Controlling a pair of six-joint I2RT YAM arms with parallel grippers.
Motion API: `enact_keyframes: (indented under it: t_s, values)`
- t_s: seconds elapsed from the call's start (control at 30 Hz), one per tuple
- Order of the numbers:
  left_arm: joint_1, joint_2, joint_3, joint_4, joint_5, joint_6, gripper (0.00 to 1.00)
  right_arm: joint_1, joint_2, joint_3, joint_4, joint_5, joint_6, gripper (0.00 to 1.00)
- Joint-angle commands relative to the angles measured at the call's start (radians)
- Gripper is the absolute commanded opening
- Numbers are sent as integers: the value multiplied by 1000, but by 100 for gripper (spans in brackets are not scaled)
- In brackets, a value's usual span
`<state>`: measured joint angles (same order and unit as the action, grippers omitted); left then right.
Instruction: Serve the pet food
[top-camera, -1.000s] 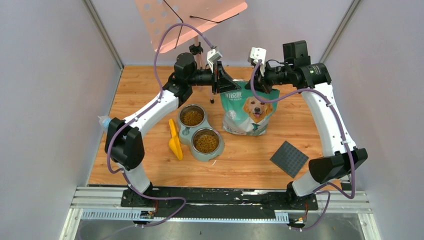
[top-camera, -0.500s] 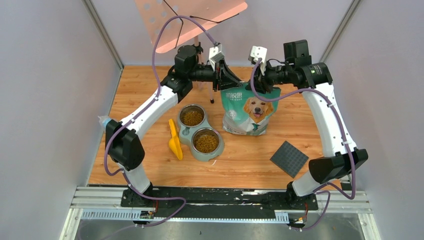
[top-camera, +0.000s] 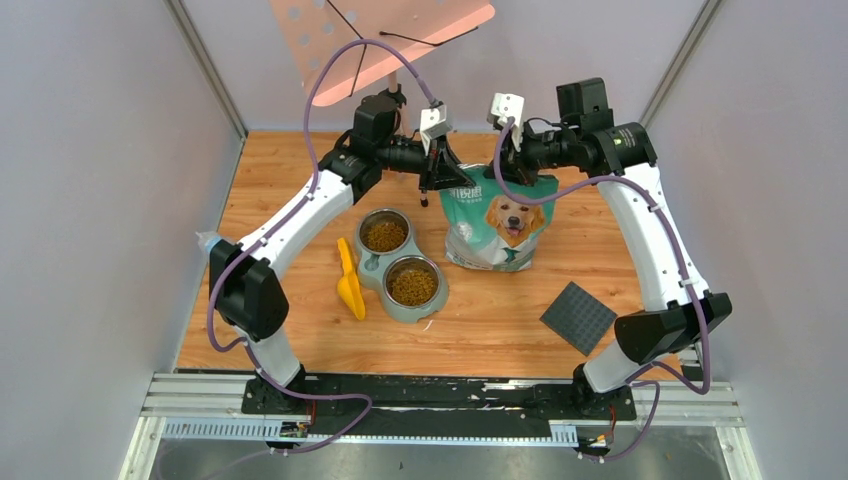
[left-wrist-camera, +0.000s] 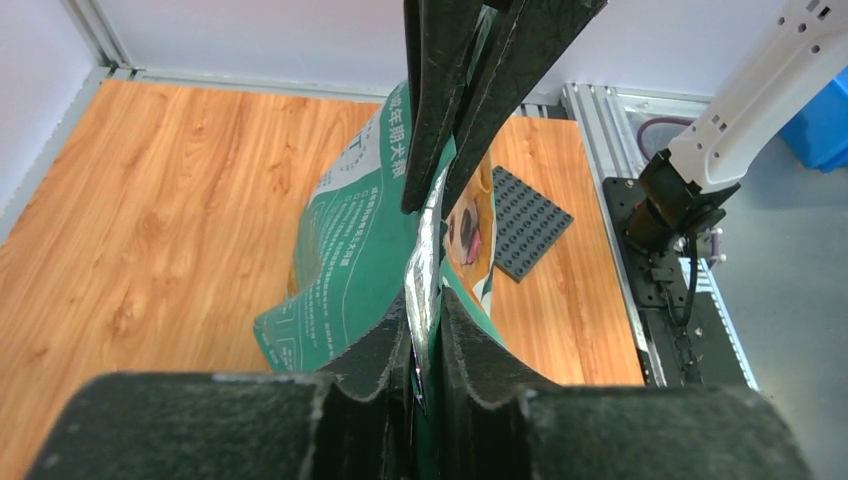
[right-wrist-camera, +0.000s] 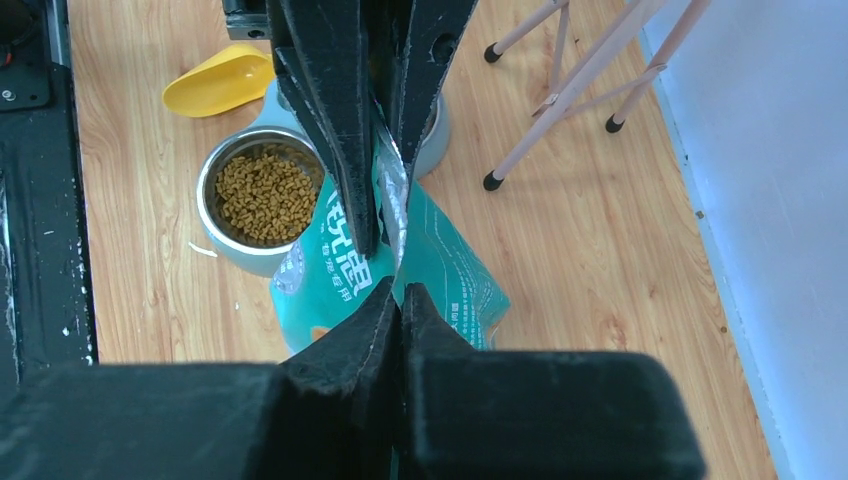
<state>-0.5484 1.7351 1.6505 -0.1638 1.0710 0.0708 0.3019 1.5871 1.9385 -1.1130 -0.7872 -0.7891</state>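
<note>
The wooden counter (top-camera: 600, 250) carries everything. The left arm (top-camera: 300, 215) and right arm (top-camera: 650, 230) both reach to the middle of its far edge, where a green bag (top-camera: 495, 225) printed with a dog stands upright. The left gripper (left-wrist-camera: 428, 313) is clamped on the bag's top edge at one end and the right gripper (right-wrist-camera: 385, 215) is pinched on the same edge at the other.

From above, the fingers cover the bag's mouth, so I cannot tell whether it is open or sealed. Both wrist views cut off its base. A pink stand (top-camera: 380, 40) near the far edge runs out of the picture.

Left of the bag, toward the counter's middle, sits a grey double bowl (top-camera: 375, 262). The pet food (top-camera: 412, 284) lies in both cups as brown heaps. The right wrist view shows only one cup clearly. A yellow scoop (top-camera: 350, 285) lies against the bowl's left side, and a dark studded square (top-camera: 578, 317) lies flat toward the near right corner.

Compared with half a second ago, the left gripper sits slightly lower, and the right wrist has shifted a little left. The bowl, scoop and square have not moved.
</note>
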Motion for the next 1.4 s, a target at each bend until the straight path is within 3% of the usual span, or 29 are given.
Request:
enact_keyframes:
  t_s: [0.0, 0.07, 0.13, 0.23, 0.27, 0.33, 0.43, 0.6, 0.73, 0.83, 0.93, 1.0, 1.07, 1.1, 1.23, 1.37]
  values:
    - [9, -54, 32, -46, 12, 33, 17, 2, 9, 55, 1, -9, -33, 1]
    - [15, -54, 35, -45, 17, 18, 14, 3, 11, 66, -14, -9, -43, 0]
    - [28, -56, 35, -46, 21, 7, 3, 3, 10, 74, -28, -10, -57, 0]
    - [37, -59, 32, -58, 19, 3, 0, 3, 5, 79, -39, -1, -58, 0]
    - [40, -60, 33, -60, 19, -2, 0, 2, 3, 78, -40, 7, -51, 5]
    - [41, -62, 32, -50, 20, -16, 0, 2, 2, 76, -50, 32, -48, 23]
    - [41, -63, 30, -22, 20, -41, 0, 3, 1, 74, -72, 72, -63, 30]
    - [41, -60, 33, -19, 18, -48, 0, 2, -24, 61, -89, 117, -100, 22]
    - [41, -60, 29, -15, 20, -57, 0, -4, -40, 53, -100, 123, -116, 0]
    - [41, -60, 29, -28, 20, -49, 0, -11, -46, 54, -110, 122, -112, 0]
    - [41, -64, 31, -41, 17, -33, 0, -13, -53, 55, -113, 171, -86, 23]
    - [41, -66, 31, -43, 16, -29, 0, -21, -60, 54, -125, 194, -91, 31]
    - [41, -66, 31, -43, 10, -28, 0, -31, -72, 42, -129, 206, -102, 32]
    - [41, -66, 31, -42, 10, -28, 0, -39, -78, 37, -133, 210, -112, 29]
    - [41, -65, 29, -35, 1, -29, 0, -69, -82, 49, -184, 191, -140, 2]
    - [41, -63, 32, -42, -7, -14, 0, -103, -78, 73, -223, 173, -150, 0]
